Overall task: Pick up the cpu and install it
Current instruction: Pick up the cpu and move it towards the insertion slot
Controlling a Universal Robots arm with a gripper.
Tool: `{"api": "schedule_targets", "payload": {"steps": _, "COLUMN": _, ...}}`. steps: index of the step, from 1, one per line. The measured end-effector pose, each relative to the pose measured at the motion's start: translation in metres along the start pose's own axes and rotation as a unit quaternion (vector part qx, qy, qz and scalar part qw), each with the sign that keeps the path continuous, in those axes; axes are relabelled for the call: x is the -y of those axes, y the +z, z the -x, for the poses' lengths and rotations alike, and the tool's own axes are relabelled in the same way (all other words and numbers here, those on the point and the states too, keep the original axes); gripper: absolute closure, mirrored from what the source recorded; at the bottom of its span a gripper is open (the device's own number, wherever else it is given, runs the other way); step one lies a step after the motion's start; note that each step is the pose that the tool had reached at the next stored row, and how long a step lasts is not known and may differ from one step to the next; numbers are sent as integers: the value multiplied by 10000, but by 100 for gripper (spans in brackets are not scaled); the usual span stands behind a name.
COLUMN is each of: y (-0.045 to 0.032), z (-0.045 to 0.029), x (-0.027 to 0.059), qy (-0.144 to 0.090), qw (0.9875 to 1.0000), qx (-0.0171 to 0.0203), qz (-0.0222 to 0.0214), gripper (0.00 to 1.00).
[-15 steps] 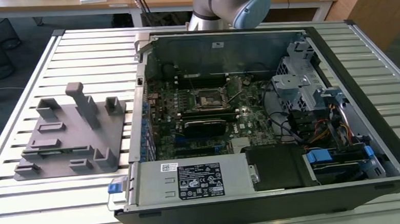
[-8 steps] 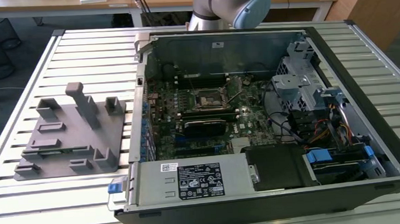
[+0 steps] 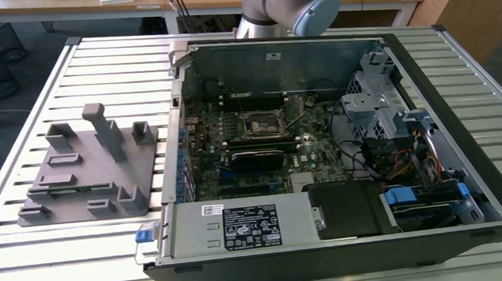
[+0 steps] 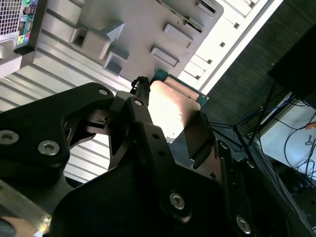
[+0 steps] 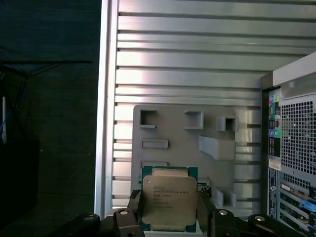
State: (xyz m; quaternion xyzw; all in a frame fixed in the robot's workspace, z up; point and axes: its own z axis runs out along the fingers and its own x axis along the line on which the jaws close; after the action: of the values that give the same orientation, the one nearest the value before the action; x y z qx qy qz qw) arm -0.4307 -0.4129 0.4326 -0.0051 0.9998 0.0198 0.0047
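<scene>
Exterior view first: I have the open black desktop computer case (image 3: pixel 343 257) lying on the silver slatted metal table (image 3: pixel 33 255). Its green motherboard (image 3: pixel 316 153) carries the black square socket frame (image 3: pixel 256 124). The grey plastic tray with upright posts (image 3: pixel 72 179) sits just beside the case on the exterior view's left. The grey robot arm (image 3: pixel 300 3) rises behind the case

Second wrist view: my black two-fingered gripper (image 4: pixel 173 116) is clamped on the cpu (image 4: pixel 170 108), a small flat square chip with a pale silver metal top and a green edge. It is held in the air over the tray

First wrist view: the fingers (image 5: pixel 204 210) press on two opposite edges of the chip, with its lid facing the camera. I judge it light, thin and rigid. The lid looks slick and the underside contacts are likely fragile, so gripping by the edges with a modest squeeze suits it
</scene>
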Motion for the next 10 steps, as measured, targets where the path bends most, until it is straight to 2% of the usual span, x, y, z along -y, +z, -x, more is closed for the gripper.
{"api": "schedule_targets", "payload": {"steps": 10, "y": 1, "z": 91, "x": 1, "qy": 0, "qw": 10000, "qx": 0, "qz": 0, "gripper": 47}}
